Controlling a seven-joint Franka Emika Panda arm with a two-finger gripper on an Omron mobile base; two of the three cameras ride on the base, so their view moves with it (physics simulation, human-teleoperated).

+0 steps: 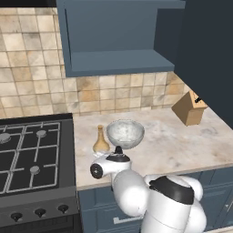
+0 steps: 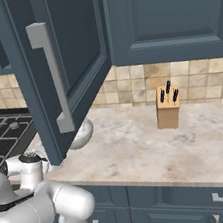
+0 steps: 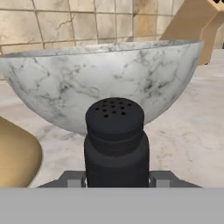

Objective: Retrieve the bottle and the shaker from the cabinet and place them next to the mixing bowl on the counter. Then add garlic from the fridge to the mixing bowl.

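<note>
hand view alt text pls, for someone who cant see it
A black shaker with a perforated top stands upright between the gripper's two fingertips, close in front of the grey-white marbled mixing bowl on the beige counter. The tan bottle's rounded base shows at left, a wooden knife block and tiled wall behind.

This is a home kitchen. A black gas hob (image 1: 29,152) sits beside a beige marbled stone tabletop (image 1: 182,141) over slate-blue drawer fronts (image 2: 198,204), with a tan tiled backsplash (image 1: 32,82) behind. An open wall cabinet (image 1: 118,38), a wooden knife block (image 2: 167,107) and a mixing bowl (image 1: 125,133) complete it.
</note>
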